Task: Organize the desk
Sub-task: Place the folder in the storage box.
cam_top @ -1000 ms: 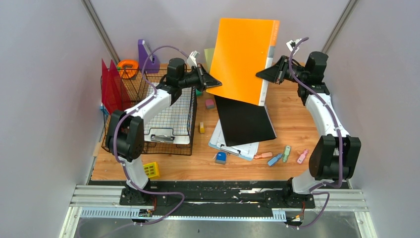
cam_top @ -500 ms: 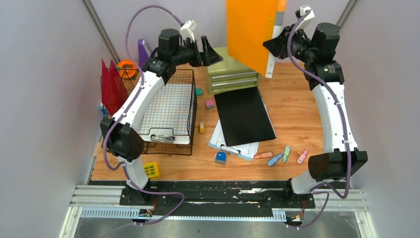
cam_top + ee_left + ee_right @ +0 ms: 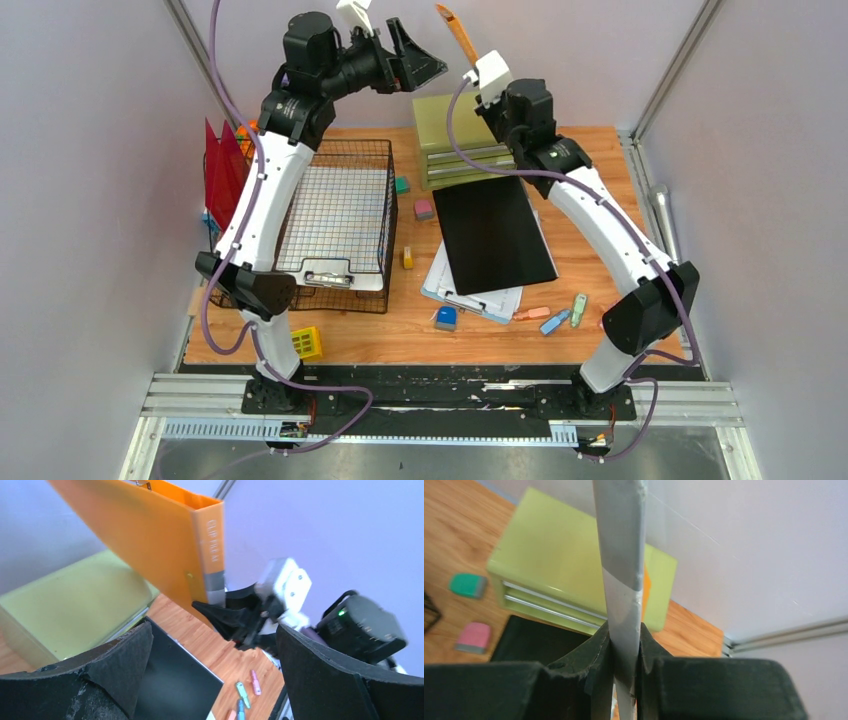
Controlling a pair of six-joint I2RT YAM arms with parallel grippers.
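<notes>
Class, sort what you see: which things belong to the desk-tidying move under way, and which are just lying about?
In hand: orange folder; right gripper, clamped on its spine; desk.

Lying about: black folder; pink eraser; pastel markers; green drawer cabinet; wire basket.

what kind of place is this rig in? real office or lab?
Probably a robot lab cell staged as an office workspace, not a real office: robot arms bolted to a metal rail at the edge of the desk, plain panel walls close around, stationery props: wire basket, green drawer cabinet, orange binder.
</notes>
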